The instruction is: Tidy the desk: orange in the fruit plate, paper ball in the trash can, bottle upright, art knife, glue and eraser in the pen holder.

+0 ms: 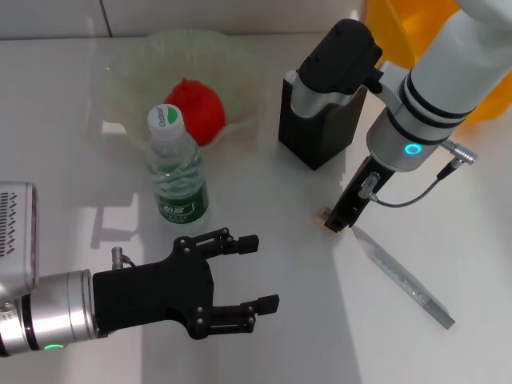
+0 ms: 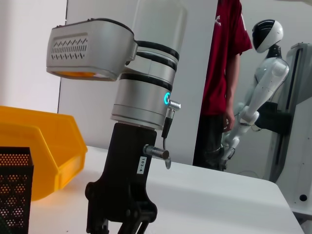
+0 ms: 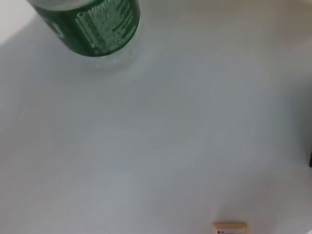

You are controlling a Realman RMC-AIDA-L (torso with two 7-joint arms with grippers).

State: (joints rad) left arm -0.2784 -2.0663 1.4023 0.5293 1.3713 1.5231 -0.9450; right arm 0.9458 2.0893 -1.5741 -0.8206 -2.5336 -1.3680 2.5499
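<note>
one bottle point(image 1: 178, 172), one orange point(image 1: 196, 110), perhaps one eraser point(image 1: 325, 216)

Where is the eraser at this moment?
In the head view the eraser lies on the table right of centre, at the right gripper's tip, in front of the pen holder, beside the art knife.

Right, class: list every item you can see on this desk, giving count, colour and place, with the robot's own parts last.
orange: one, red-orange, in the fruit plate
fruit plate: one, pale green, far left
bottle: one, clear with green label, upright before the plate
pen holder: one, black, centre back
trash can: one, yellow, far right
eraser: one, tan, by the right end effector
metal strip: one, grey, near right
left end effector: open, near left
right end effector: lowered by the eraser
</note>
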